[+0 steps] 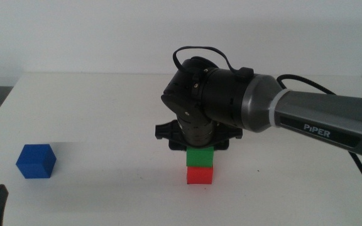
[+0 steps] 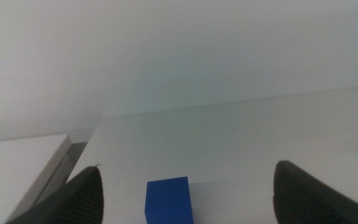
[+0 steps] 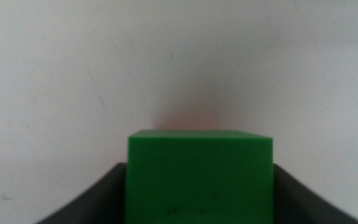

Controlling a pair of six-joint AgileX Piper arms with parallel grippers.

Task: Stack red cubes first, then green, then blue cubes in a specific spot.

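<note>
Red base: the small bright-red matte cube [image 1: 199,175] sits on the plain white tabletop [image 1: 105,119] near the middle of the table; nothing lies beneath it but the table.
Green layer: the small solid green cube [image 1: 200,156] rests squarely on the red cube, edges roughly in line; in the right wrist view it fills the space between the jaws, with a faint red tint on the table past it.
Right gripper: the right gripper [image 3: 199,186] hangs straight down over the stack from the right-hand arm; its dark jaws are at both sides of the green cube (whether they press or merely touch cannot be judged).
Blue cube: the small deep-blue matte cube [image 1: 36,161] stands alone on the table, well apart from the stack, toward the left side; untouched.
Left gripper: the left gripper [image 2: 185,193] waits raised at the near left corner, jaws spread wide and holding nothing; the blue cube shows between them, beyond the tips.
Progress: red placed, green set on it, though whether it is still gripped cannot be judged; judged about two-thirds done.
Remaining: freeing the green cube without shifting it; then fetching the blue cube and setting it on top.
</note>
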